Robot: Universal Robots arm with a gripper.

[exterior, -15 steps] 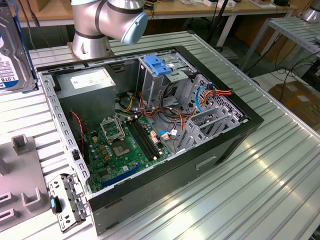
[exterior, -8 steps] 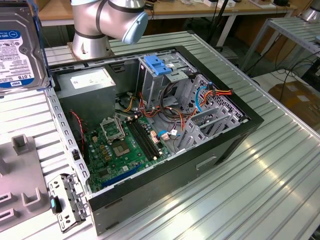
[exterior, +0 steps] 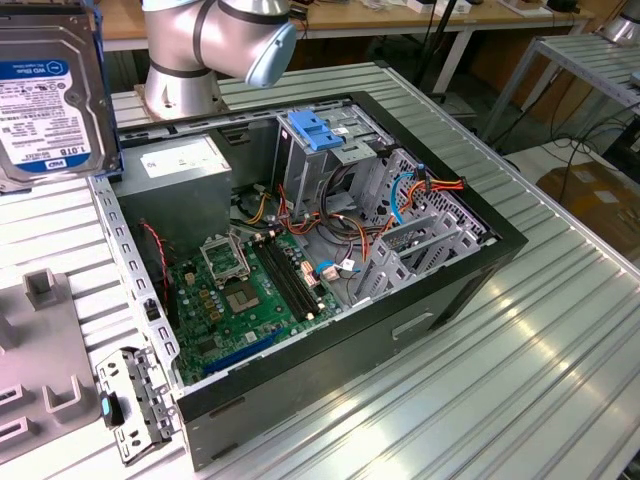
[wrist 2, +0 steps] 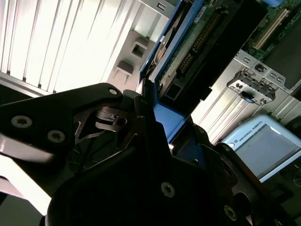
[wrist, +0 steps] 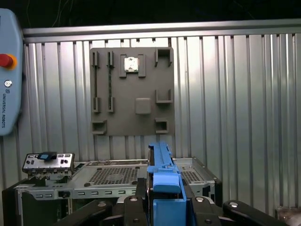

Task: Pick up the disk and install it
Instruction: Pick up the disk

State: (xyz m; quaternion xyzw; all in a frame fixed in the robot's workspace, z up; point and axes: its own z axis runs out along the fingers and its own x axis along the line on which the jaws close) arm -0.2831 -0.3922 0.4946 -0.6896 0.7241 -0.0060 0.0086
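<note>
- The ribbed metal table (exterior: 560, 330) spreads out beyond my fingers (wrist: 141, 195), with plenty of bare surface around them.
- The open computer case (exterior: 500, 240) lies on that table, well apart from my fingers. Its lid is off, and the boards and cables are exposed.
- The grey fixture plate (wrist: 131, 89) lies flat on the table past my fingertips in the first wrist view, and nothing I carry touches it.
- The disk (exterior: 45, 90) sits between my fingers, lifted off the table. Its label side shows in the exterior view and its circuit-board side (wrist 2: 197, 47) in the second wrist view. There is free air around its outer edges.
- My fingers are clamped on the disk's blue side rail (wrist: 162, 188), one on each side of it.
</note>
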